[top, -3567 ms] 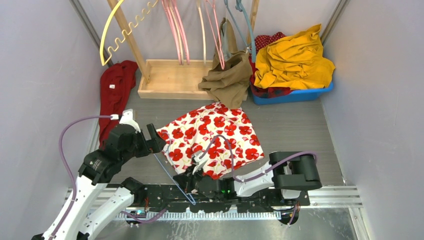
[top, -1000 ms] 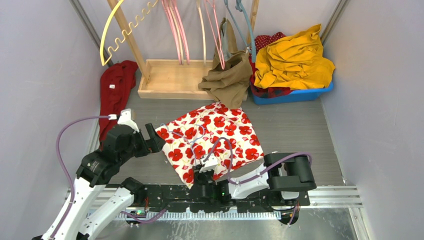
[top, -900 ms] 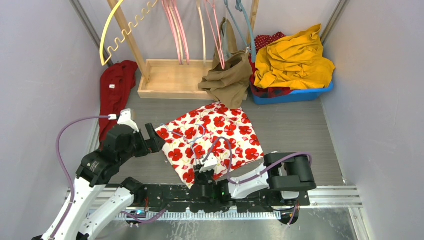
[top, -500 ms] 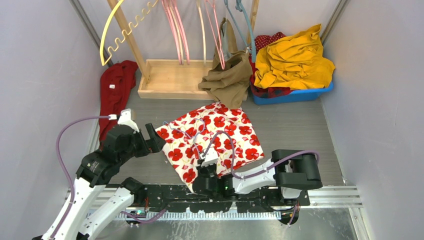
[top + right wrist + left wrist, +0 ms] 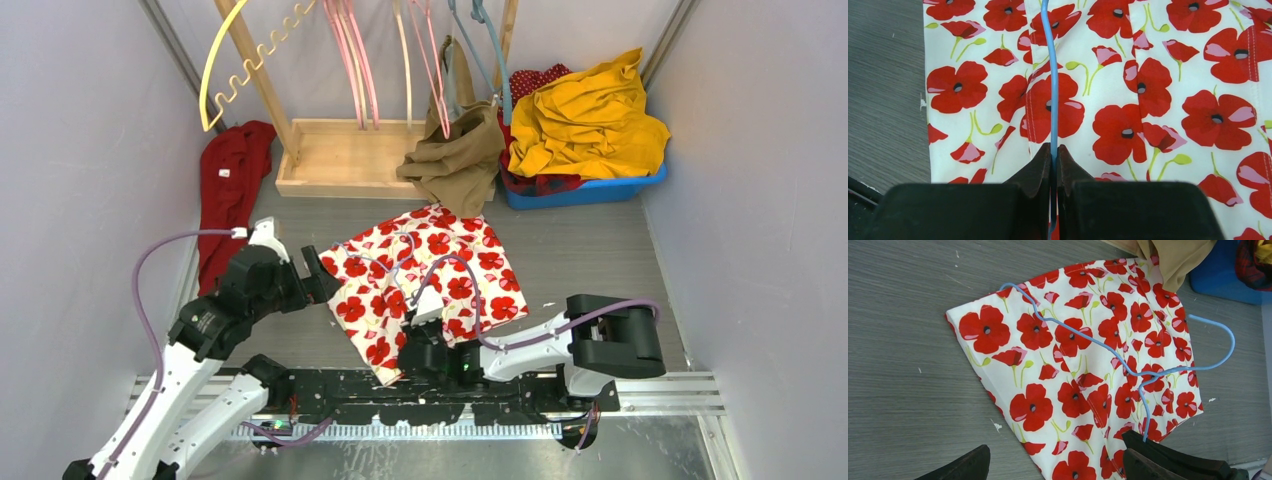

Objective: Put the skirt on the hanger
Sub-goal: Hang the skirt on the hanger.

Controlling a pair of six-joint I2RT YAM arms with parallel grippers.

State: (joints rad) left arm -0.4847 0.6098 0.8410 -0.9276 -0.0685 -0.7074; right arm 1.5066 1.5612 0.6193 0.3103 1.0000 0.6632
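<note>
Lying flat on the grey tabletop [image 5: 600, 260], centre: one skirt [image 5: 440, 270], white with red poppies and green stems, spread out in a rough fan shape.

Item: one thin blue wire hanger [image 5: 1083, 337], held above the skirt, not threaded through it. Its hook curves over the skirt; one shoulder end sits near a corner of the cloth.

Item: right pincer [image 5: 1054, 150], low over the near edge of the skirt. Fingers pressed together on the hanger's wire, which runs straight out from between them across the print.

Item: left pincer [image 5: 318, 272], at the skirt's left edge. Fingers [image 5: 963, 467] spread wide, nothing between them; they do not touch the cloth.

Background lot, far side of tabletop:
- wooden rack base [image 5: 345, 155], pale, with slanted posts;
- pink hangers [image 5: 350, 50] and a yellow wavy hanger [image 5: 225, 70] hanging on the rack;
- tan garment [image 5: 455, 160], hanging down at the rack's right end, its lower edge just beside the skirt's far edge;
- blue bin [image 5: 585, 190], far right, heaped with a yellow garment [image 5: 590, 120] over red patterned cloth;
- dark red garment [image 5: 228, 185], lying along the left wall beside the rack.
</note>
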